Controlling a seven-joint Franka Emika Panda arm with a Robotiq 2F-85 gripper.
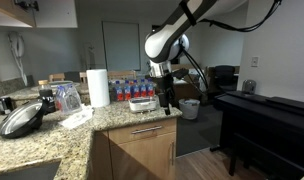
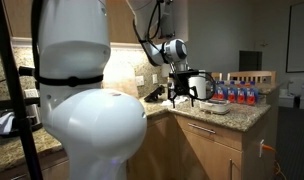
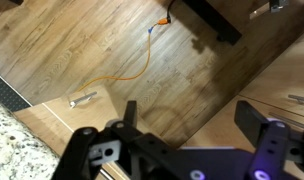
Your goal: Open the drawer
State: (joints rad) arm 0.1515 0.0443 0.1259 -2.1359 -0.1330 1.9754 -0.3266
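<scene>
Barely begun, with gripper [image 1: 167, 98] wide open and empty near the counter [image 1: 112, 115] edge, drawer [image 1: 132, 139] seemingly shut, handle [image 1: 147, 130] not yet grabbed, all the pulling left.

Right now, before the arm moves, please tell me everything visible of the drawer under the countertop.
The drawer is a wide, shallow front of light wood with a horizontal silver bar handle across its middle. It looks closed, directly under the speckled stone countertop; a taller door panel sits below it. Nothing touches it: the open gripper hangs above and in front, apart from the handle.
</scene>
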